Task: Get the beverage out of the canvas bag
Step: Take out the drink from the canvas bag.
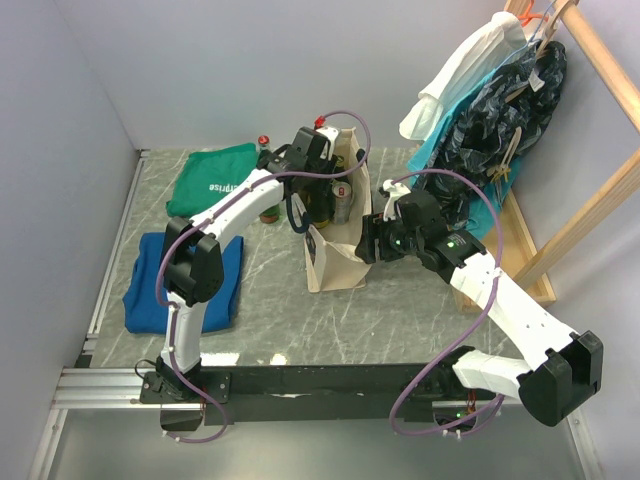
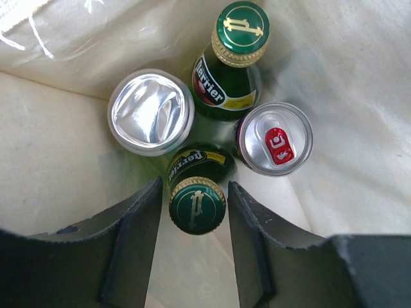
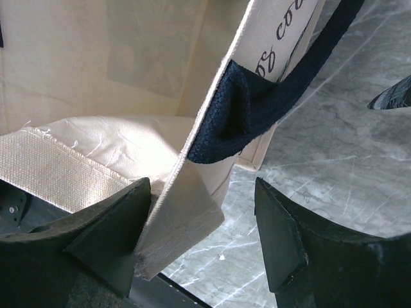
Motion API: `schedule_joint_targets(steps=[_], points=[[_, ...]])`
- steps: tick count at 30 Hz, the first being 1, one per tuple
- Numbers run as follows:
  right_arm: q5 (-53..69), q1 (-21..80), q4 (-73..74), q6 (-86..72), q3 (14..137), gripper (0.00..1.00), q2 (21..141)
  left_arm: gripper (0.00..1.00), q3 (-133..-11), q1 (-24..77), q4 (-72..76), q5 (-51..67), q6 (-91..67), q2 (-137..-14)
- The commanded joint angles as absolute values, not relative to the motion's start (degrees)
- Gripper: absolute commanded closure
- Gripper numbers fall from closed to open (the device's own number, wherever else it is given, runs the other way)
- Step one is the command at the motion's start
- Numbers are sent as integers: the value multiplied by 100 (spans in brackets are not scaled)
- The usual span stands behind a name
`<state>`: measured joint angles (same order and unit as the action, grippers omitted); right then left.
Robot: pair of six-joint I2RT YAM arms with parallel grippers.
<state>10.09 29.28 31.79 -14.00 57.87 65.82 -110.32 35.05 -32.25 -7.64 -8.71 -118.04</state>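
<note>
Green bottle [image 2: 197, 205] is stood upright inside the canvas bag [image 1: 335, 265], cap up, long axis vertical (cans [image 2: 274, 138] and a second bottle [image 2: 234, 58] are packed alongside). Left gripper [image 2: 194, 192] is part open astride the cap, nothing clamped. The bag's rim is bracketed by the parted right gripper [image 3: 202, 189], likely for steadying.

Left arm [image 1: 235, 205] and right arm [image 1: 520, 310]: white link shells, black joints, looping purple cables [image 1: 455, 172]. The left tool's fingers [image 2: 128, 250] are dark grey, serrated-edged.
</note>
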Motion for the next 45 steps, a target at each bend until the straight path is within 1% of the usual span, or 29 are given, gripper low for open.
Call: schedule_joint_targets(steps=[1,9,15,16,17,19,22,23,24,35,45], points=[[896,2988,3586,-1213,5827,28,6689,49,-11338,3498,-3191,-844,-888,-11812],[905,2979,3568,-1213,5853,28,6733,54,-11294,3498,-3067,-861,-914,-11751],[905,2979,3568,-1213,5818,28,6750,62,-11268,3498,-3050,-853,-923,-11769],[905,2988,3560,-1213,5810,28,6741,64,-11268,3498,-3050,-835,-923,-11769],[897,2988,3551,-1213,5810,28,6733,69,-11276,3498,-3076,-844,-923,-11786],[888,2988,3560,-1204,5818,28,6741,73,-11303,3498,-3085,-861,-923,-11804],[879,2988,3551,-1195,5818,28,6741,87,-11276,3498,-3085,-861,-923,-11786],[888,2980,3559,-1195,5818,28,6741,95,-11276,3498,-3085,-853,-923,-11786],[888,2979,3560,-1195,5818,28,6741,99,-11294,3507,-3085,-844,-914,-11769],[879,2988,3551,-1213,5810,28,6741,99,-11390,3498,-2971,-422,-835,-11558],[861,2988,3533,-1239,5853,28,6741,99,-11575,3507,-3076,-378,-817,-11364]])
